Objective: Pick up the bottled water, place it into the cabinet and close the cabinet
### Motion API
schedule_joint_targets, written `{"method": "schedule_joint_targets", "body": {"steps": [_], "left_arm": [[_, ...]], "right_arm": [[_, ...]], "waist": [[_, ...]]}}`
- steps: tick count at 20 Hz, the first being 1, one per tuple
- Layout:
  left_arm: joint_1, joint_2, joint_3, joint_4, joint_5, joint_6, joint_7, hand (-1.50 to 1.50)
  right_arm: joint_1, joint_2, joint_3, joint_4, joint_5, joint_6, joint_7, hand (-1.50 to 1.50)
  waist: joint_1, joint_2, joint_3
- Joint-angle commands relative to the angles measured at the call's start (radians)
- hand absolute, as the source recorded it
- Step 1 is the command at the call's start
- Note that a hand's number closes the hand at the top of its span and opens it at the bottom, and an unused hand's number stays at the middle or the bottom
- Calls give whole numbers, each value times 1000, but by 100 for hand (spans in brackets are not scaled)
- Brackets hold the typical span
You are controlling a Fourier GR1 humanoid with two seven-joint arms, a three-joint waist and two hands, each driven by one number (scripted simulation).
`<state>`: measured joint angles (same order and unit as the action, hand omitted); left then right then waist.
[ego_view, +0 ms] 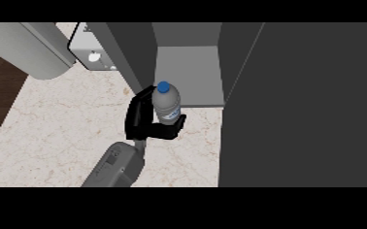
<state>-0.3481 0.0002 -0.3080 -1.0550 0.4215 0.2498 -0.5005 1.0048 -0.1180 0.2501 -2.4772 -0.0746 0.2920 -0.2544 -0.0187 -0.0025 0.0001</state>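
From the head view I see one grey forearm (114, 167) coming up from the lower edge, left of centre, ending in a black hand (143, 119) that is wrapped around the bottled water (167, 102). By its place in the view I cannot say for certain which hand it is; it comes in on the left half, so I read it as the left hand. Its fingers curl round the lower body of the bottle, with the thumb side showing at the bottle's right, so the hand is closed on the bottle and carrying it. The bottle stands nearly upright, its blue cap (164, 85) at the top, clear body and a pale label below. It sits just in front of the open cabinet (136, 53), at the front lip of the grey shelf (190, 73), not yet inside. The cabinet's dark door (294, 106) stands open at the right and fills much of that side. The marbled counter (57, 126) spreads beneath. At the upper left I see a pale rounded appliance (39, 51). My other hand shows nowhere.
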Motion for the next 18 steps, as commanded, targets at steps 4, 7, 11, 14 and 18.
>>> {"method": "schedule_joint_targets", "body": {"steps": [4,7,11,14,18], "left_arm": [[-228,0,-67,58,52,197,111,150],[-369,0,-75,190,46,229,134,150],[-465,0,-76,269,77,308,153,150],[-511,0,-88,346,146,351,147,150],[-606,9,11,557,114,245,106,150]], "right_arm": [[13,-10,-51,-34,-72,24,-11,-150],[-29,0,-39,-34,-65,11,29,-150],[-43,-6,-88,-70,-117,5,65,-150],[-57,-16,-109,-52,-121,27,52,-150],[-78,-2,-99,-51,-128,18,79,-150]], "waist": [[-11,1,0],[-22,7,0],[-19,9,0],[-28,10,0],[-34,23,-1]]}}
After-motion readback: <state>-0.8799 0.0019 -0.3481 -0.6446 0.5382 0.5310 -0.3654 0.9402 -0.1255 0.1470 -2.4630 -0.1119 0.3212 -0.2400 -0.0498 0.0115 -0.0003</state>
